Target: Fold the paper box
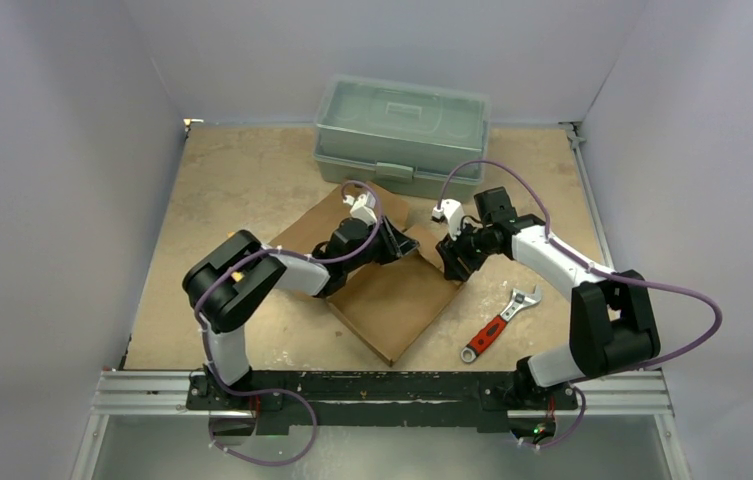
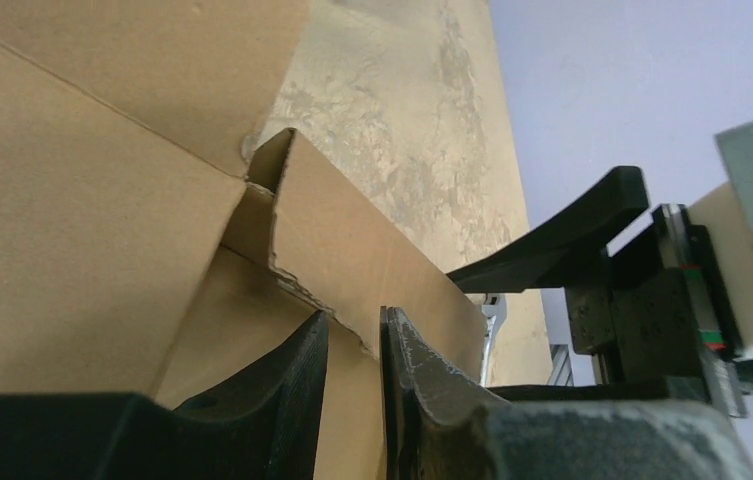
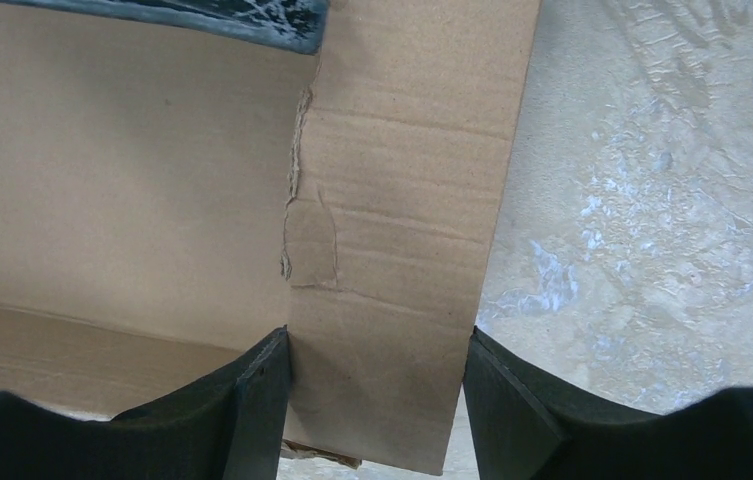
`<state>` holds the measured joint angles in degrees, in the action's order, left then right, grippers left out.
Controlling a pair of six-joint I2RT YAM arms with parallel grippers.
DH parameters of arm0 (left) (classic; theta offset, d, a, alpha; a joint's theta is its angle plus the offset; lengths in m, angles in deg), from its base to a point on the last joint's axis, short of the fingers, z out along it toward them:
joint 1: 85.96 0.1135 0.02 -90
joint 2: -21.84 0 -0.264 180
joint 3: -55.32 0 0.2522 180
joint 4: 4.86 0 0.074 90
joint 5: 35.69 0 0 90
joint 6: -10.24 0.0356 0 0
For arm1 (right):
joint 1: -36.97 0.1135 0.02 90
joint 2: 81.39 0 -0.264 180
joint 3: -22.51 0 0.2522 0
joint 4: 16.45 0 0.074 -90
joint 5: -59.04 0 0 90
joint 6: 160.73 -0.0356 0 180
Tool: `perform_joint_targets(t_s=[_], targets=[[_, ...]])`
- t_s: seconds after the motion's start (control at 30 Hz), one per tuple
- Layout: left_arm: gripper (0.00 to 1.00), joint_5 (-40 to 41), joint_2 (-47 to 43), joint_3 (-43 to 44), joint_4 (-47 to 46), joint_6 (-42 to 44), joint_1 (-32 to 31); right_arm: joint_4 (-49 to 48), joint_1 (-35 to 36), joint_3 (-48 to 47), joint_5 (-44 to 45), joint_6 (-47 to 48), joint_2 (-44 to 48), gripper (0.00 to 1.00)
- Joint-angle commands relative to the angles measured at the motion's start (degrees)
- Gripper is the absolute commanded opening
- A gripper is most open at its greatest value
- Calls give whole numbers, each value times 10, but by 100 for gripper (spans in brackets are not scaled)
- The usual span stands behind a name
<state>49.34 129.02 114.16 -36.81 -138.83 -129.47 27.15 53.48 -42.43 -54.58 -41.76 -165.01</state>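
Note:
The paper box (image 1: 397, 300) is a brown cardboard sheet lying partly flat in the middle of the table. My left gripper (image 1: 404, 245) is at its far edge. In the left wrist view its jaws (image 2: 355, 320) stand a narrow gap apart, with the torn edge of a raised flap (image 2: 372, 250) between them. From the right, my right gripper (image 1: 450, 265) meets the same corner. Its jaws (image 3: 377, 340) are wide and straddle a side flap (image 3: 402, 200) that fills the gap between them.
A grey-green plastic toolbox (image 1: 402, 125) stands at the back of the table, just behind the cardboard. A red-handled adjustable wrench (image 1: 499, 325) lies on the table to the right of the sheet, near the right arm. White walls close in both sides.

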Motion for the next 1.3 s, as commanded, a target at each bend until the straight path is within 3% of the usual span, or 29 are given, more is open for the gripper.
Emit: perform_joint_targets(t_s=[0.0, 0.23, 0.47, 0.6, 0.73, 0.83, 0.93, 1.03, 1.27], targets=[[25, -9, -57, -10, 12, 30, 1, -24, 3, 5, 31, -7, 0, 47], [25, 21, -112, -31, 43, 20, 2, -27, 7, 5, 37, -9, -3, 46], [28, 44, -92, -11, 78, -32, -2, -27, 10, 4, 38, -9, -5, 46], [33, 86, -92, -67, -15, -98, -11, -27, 10, 4, 38, -9, -7, 46], [35, 108, -89, -86, -60, -109, -21, -27, 11, 3, 36, -10, -9, 46], [27, 136, -84, -83, -33, -122, -29, -26, 12, 4, 36, -10, -8, 46], [9, 156, -74, -78, -8, -132, -39, -27, 12, 4, 36, -10, -8, 46], [0, 165, -62, -60, 24, -134, -50, -27, 12, 3, 35, -10, -8, 46], [0, 195, -25, 2, 104, -139, -65, -25, 14, 3, 32, -10, -8, 46]])
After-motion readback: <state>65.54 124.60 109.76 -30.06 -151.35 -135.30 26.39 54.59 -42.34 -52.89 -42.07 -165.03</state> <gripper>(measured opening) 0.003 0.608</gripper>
